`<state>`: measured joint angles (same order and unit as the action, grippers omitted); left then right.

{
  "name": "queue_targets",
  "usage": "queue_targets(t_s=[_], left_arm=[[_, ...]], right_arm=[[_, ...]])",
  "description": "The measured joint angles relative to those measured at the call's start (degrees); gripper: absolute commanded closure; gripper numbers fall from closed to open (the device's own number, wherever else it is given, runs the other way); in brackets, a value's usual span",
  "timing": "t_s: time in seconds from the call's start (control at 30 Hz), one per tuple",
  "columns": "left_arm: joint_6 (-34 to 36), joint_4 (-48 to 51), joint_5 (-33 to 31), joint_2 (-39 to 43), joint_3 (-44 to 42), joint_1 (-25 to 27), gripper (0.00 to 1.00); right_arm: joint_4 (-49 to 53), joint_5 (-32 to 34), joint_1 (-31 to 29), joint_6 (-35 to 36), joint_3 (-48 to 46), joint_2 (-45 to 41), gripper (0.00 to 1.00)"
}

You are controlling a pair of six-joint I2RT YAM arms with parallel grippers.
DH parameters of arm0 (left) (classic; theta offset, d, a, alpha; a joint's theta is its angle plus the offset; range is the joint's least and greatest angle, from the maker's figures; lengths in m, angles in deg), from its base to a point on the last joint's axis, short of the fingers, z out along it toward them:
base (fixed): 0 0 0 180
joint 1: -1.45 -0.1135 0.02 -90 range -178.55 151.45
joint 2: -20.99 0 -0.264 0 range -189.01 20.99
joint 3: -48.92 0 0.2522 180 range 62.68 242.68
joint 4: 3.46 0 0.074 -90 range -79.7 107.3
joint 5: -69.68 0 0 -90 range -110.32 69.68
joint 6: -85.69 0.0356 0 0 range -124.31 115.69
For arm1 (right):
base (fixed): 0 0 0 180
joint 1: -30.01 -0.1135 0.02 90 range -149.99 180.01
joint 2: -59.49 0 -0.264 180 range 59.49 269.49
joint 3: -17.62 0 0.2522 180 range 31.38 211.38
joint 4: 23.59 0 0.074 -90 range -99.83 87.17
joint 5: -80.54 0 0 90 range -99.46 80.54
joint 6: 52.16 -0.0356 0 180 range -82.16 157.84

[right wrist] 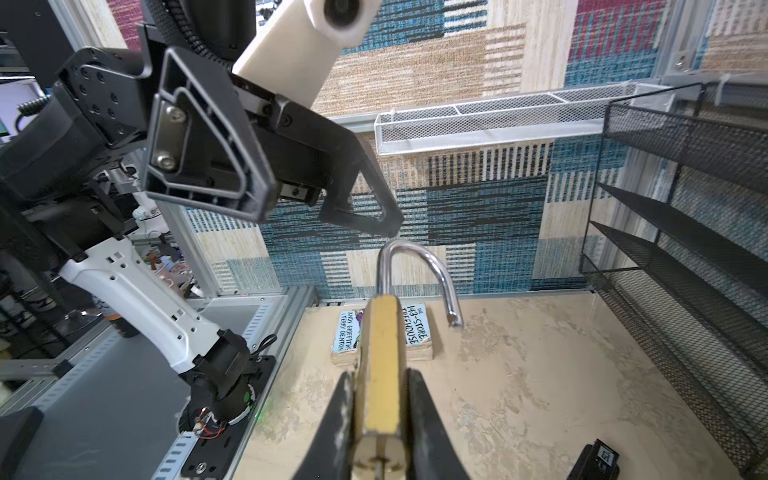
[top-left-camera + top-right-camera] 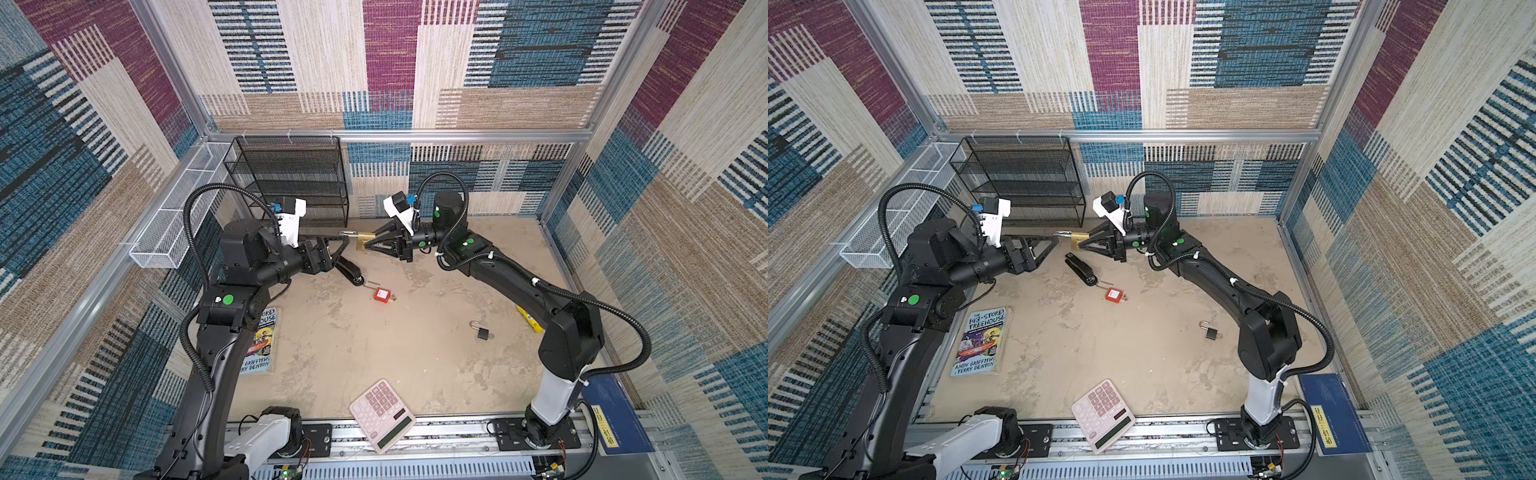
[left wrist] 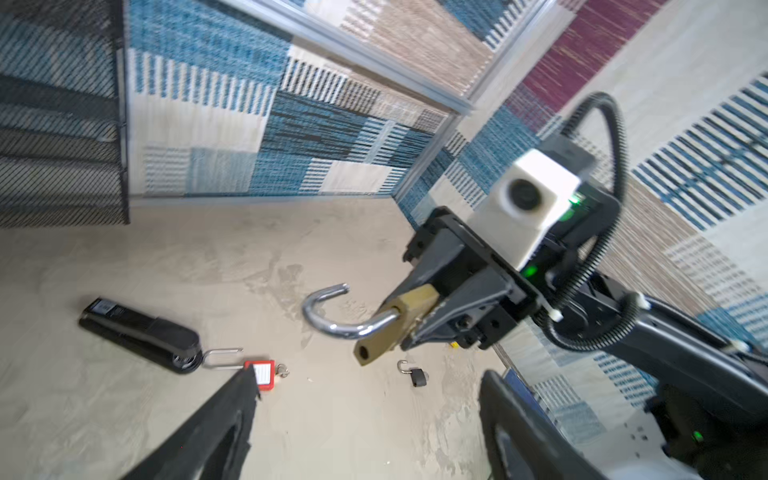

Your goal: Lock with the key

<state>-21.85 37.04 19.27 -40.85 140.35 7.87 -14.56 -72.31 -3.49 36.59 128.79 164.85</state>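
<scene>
Padlock [image 1: 380, 374] clenched edgewise in right jaws, aloft over the bench's [image 2: 374, 353] middle, open shackle [image 1: 448, 293] presented toward left jaws, spread empty beside it, likely to press it shut.

Gold padlock [image 1: 380, 374], pink calculator [image 2: 380, 409]

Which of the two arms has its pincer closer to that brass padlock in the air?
Right. The right pincer is shut on the brass padlock, holding it up. The left pincer is open, facing it, close by the open shackle.
</scene>
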Motion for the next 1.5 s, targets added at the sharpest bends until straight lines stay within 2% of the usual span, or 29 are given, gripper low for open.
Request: queue_targets(t_s=[0.17, 0.37, 0.63, 0.93, 1.07, 1.37, 1.5], left_arm=[[3.8, -5.6, 6.8, 0.6, -3.5, 0.0, 0.14], [5.8, -11.8, 9.8, 1.8, -5.0, 0.0, 0.14], [5.2, -20.5, 9.8, 2.6, -9.3, 0.0, 0.14], [1.7, -28.2, 8.6, 1.0, -9.6, 0.0, 0.15], [0.3, -30.7, 8.6, 0.3, -9.5, 0.0, 0.20], [-7.7, -31.2, 10.3, -3.7, -7.5, 0.0, 0.30], [-8.9, -31.2, 10.3, -3.8, -6.9, 0.0, 0.38]], right_arm=[[6.5, -1.3, 0.5, 1.0, 7.3, 1.9, 1.00], [11.9, -3.3, 1.7, 1.5, 10.8, 2.0, 1.00], [14.3, -5.0, 2.5, 1.3, 10.1, 1.0, 1.00], [15.4, -8.1, 2.6, 0.6, 9.6, -0.2, 1.00], [15.0, -9.7, 2.6, -0.4, 9.6, -0.2, 1.00], [13.6, -11.8, 2.6, -3.0, 13.3, 1.4, 1.00], [13.1, -12.2, 2.6, -4.0, 14.3, 2.1, 1.00]])
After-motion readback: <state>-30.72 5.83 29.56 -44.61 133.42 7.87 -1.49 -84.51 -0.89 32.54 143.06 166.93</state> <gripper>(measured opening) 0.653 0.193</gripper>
